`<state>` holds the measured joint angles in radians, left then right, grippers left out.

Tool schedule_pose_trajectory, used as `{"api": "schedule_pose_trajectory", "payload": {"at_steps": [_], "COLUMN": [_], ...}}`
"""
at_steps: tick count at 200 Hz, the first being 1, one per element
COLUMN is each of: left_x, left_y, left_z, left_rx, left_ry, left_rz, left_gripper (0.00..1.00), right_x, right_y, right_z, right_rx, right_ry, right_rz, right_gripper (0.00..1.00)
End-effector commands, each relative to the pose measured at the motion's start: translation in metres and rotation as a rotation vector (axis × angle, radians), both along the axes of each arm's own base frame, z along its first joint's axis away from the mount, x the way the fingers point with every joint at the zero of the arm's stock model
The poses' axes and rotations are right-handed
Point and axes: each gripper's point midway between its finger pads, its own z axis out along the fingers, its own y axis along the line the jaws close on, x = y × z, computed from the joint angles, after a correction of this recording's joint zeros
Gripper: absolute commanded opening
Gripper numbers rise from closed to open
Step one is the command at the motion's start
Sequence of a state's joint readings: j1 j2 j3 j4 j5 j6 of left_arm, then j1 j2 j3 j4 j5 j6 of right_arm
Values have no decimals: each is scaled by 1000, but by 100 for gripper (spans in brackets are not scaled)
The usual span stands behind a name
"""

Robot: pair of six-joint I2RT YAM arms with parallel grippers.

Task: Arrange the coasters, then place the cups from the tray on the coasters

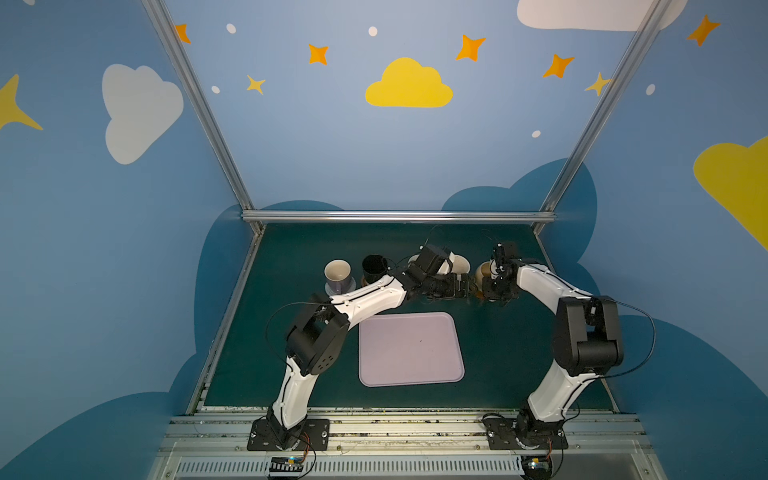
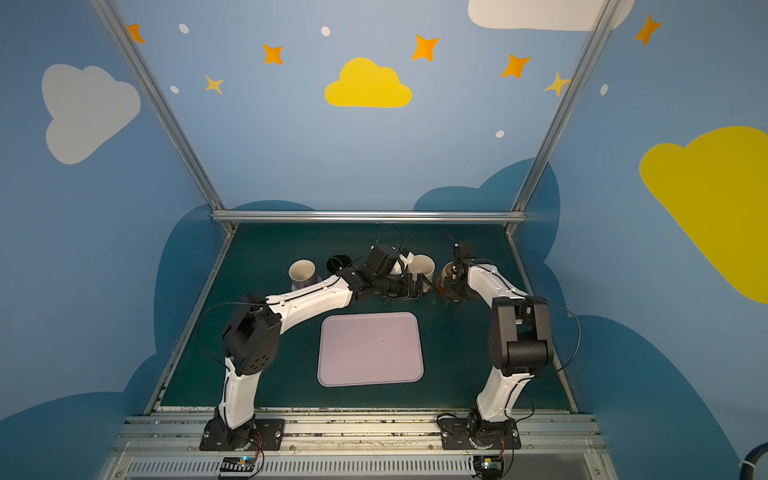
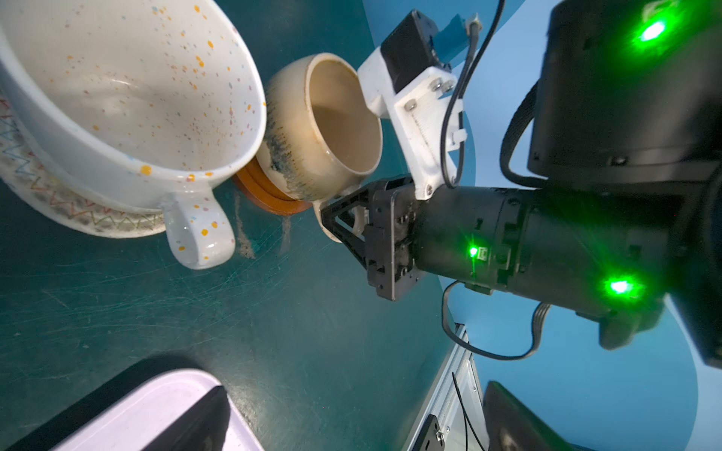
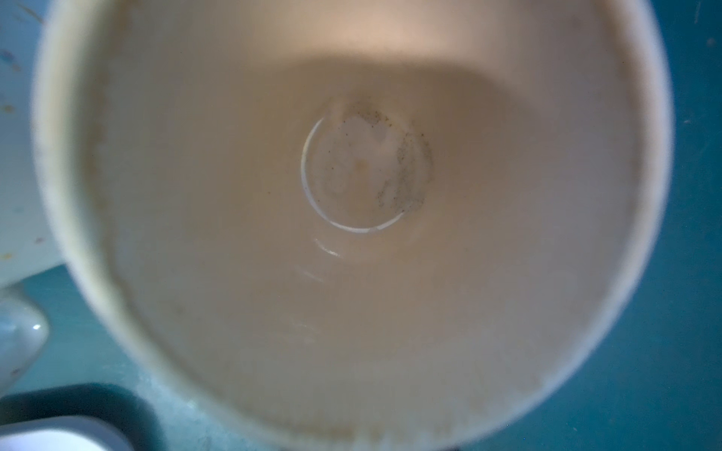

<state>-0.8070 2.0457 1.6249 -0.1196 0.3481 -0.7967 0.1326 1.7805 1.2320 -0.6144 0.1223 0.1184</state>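
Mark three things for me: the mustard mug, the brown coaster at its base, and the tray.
mustard mug (image 3: 289, 156): left wrist view, on its outer wall.
brown coaster (image 3: 265, 199): left wrist view, on its exposed edge.
tray (image 1: 411, 349): in a top view, on its bare floor.

Flat pale lilac rectangular tray (image 1: 411, 349) front centre. Behind, left to right: lilac mug (image 1: 337, 276), black mug (image 1: 374, 266), speckled cream mug (image 3: 129, 97) on cream woven coaster (image 3: 78, 211), squat mustard-tan mug (image 3: 312, 129) on brown wooden coaster (image 3: 269, 199).

The speckled cream mug (image 3: 129, 90) is gleaming, glossy ceramic. The mustard-tan mug (image 3: 289, 156) is showing streaky glaze, the brown coaster (image 3: 269, 201) smooth wood, the woven coaster (image 3: 78, 213) rough fibre. The table (image 3: 293, 332) is looking matt, scratched.
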Motion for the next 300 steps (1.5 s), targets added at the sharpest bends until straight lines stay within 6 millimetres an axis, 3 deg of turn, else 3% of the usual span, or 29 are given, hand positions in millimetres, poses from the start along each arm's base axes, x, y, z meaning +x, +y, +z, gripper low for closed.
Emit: {"api": "schedule_pose_trajectory", "payload": {"at_steps": [1,74,139,164,206,226,232,245,253,300], "left_x": [-2,-2,-4,-2,1,2,2,2,2,13], "left_y": [2,1,3,13,35,51,57,72,86,190], "left_z": [16,19,23,26,46,55,58,65,69,84], "left_rx": [-29,-37,-43,-28,3,15,21,37,71,327], "left_ry": [-15,-18,-26,-38,-105,-146,-160,-209,-238,-508], "left_rz": [-9,-12,-14,3,25,45,53,58,67,244], "left_gripper": [100,100,100,100,100,100,100,100,100,100], "right_x": [1,-3,-8,-8,-10,-15,-18,-23,-27,-54], "right_y": [1,-9,-17,-10,2,4,5,5,7,24], "right_z": [-6,-5,3,9,27,44,51,67,78,134], "right_rx": [-3,-45,-90,-77,-76,-75,-73,-66,-56,52], "right_ry": [13,13,-3,-25,-96,-147,-165,-207,-237,-411], "right_rz": [18,-26,-59,-33,-21,-33,-39,-48,-46,8], "right_gripper": [18,37,38,39,55,66,80,81,87,88]}}
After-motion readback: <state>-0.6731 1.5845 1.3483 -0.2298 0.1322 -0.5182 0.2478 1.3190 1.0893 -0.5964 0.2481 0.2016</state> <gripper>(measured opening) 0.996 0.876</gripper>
